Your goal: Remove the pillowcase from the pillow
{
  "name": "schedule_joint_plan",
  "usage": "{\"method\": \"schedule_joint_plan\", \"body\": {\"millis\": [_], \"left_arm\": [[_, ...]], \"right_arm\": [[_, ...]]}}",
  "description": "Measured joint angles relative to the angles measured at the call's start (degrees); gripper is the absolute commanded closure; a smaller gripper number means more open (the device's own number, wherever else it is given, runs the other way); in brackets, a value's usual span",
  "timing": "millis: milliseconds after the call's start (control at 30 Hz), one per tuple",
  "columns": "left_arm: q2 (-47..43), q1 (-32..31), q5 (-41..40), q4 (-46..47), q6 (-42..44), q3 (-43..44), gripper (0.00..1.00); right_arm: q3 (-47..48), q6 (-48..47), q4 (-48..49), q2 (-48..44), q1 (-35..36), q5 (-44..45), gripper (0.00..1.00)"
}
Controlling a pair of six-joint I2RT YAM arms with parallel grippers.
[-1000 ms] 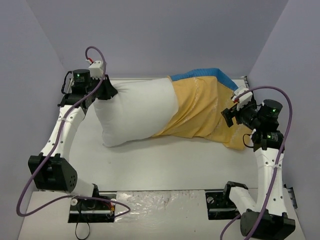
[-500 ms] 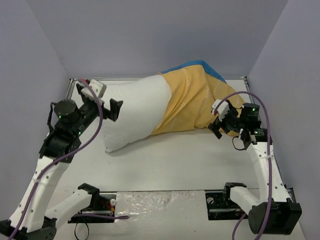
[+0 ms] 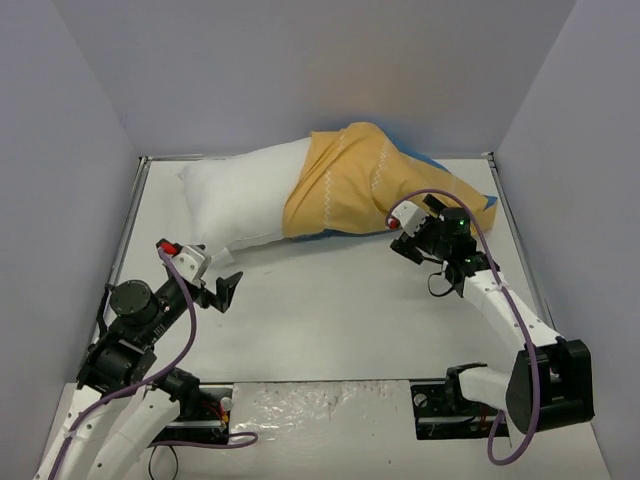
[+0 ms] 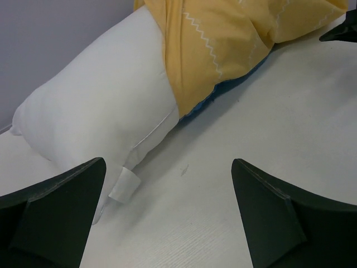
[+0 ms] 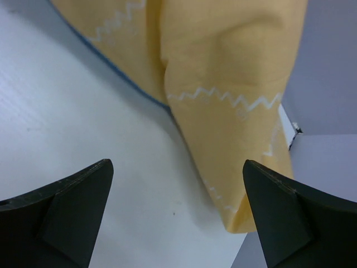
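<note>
Pillowcase (image 3: 350, 180), yellow side out, at the back of the table (image 3: 330, 310). Holds only the right part of the pillow (image 3: 240, 200), with the white left end poking out; about half done, by the look. Left gripper (image 3: 212, 283): wide open, empty, near the bare pillow end, maybe to hold it down. Right gripper (image 3: 403, 235): wide open too, empty, just beside the loose cloth, maybe to grab and pull.
</note>
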Motion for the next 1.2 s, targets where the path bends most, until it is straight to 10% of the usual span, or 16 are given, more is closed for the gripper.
{"method": "schedule_joint_plan", "body": {"millis": [233, 700, 800, 1000, 1200], "left_arm": [[-4.2, 0.0, -0.7, -1.1, 0.0, -1.3, 0.05], [-5.9, 0.0, -0.4, -1.9, 0.0, -2.4, 0.05], [-5.5, 0.0, 1.0, -1.6, 0.2, -3.1, 0.05], [-4.1, 0.0, 3.8, -1.4, 1.7, -4.8, 0.06], [2.4, -0.6, 4.9, 0.0, 4.7, -4.9, 0.06]], "right_arm": [[-0.7, 5.3, 16.0, 8.8, 8.1, 11.6, 0.0], [10.6, -1.9, 13.6, 25.1, 4.5, 21.0, 0.03], [15.4, -0.1, 12.2, 30.3, 2.1, 19.7, 0.16], [20.8, 4.3, 7.0, 33.8, -1.6, 11.8, 0.99], [21.1, 9.7, 1.4, 27.8, -5.7, 0.1, 1.0]]}}
